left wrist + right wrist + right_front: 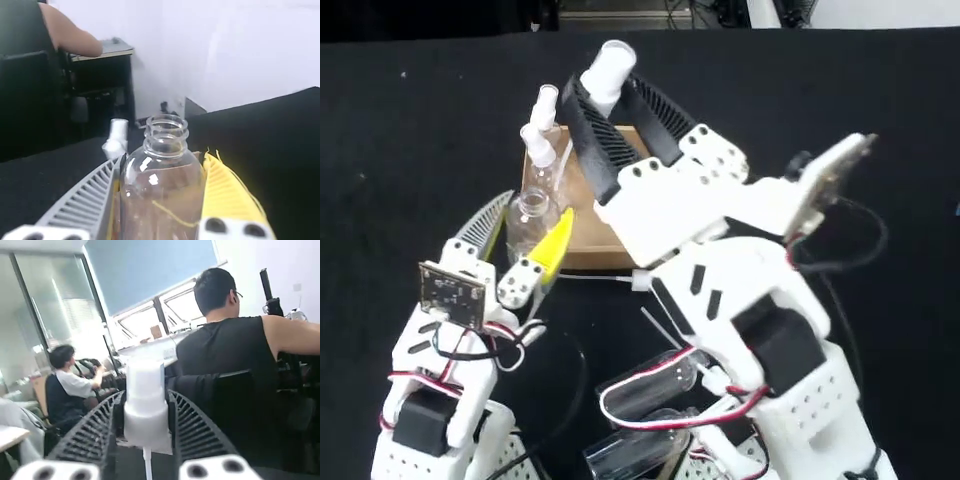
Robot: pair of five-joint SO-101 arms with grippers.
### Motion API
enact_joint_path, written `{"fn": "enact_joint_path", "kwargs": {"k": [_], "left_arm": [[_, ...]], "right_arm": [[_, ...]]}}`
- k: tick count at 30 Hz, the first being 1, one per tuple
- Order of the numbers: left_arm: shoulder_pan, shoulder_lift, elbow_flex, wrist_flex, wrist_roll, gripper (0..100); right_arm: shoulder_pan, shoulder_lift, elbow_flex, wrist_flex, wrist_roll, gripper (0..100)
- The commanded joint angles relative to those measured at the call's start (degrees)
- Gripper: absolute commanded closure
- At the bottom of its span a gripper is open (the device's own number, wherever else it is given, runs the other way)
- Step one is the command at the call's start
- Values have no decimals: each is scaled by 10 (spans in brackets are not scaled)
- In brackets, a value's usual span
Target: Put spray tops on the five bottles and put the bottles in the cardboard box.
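While the left gripper (534, 210) had its grey and yellow fingers clamped on a clear open bottle (528, 228), the right gripper (608, 82) had its black ribbed fingers closed tight around a white spray top (612, 58), so both were holding something. From the high view the open bottle stood upright right at the near left corner of the cardboard box (592, 225), though I honestly couldn't tell if it was touching the box or just beside it. The left wrist view showed the same bottle (160, 195) pinched between the two fingers, neck bare with no cap on. The spray top sat over the far edge of the box in the high view, well apart from the open bottle. In the right wrist view the spray top (145, 412) was upright, with its thin tube (146, 465) hanging straight down between the fingers. Two capped bottles (540, 125) looked to be standing in the box along its left side, white sprayers sticking up. Two more bare bottles (655, 385) lay on their sides on the black table (420, 120), close to the right arm's base, one just in front of the other.
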Motion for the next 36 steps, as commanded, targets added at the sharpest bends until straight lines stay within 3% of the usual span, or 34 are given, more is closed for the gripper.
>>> {"fn": "enact_joint_path", "kwargs": {"k": [1, 9, 36], "left_arm": [[22, -3, 8, -39, 8, 960], [22, -4, 73, -143, 8, 960], [23, -4, 73, -145, 6, 963]], "right_arm": [[-11, -17, 2, -22, 30, 973], [-11, -19, 15, -26, 30, 973], [-49, -19, 120, -67, 33, 973]]}}
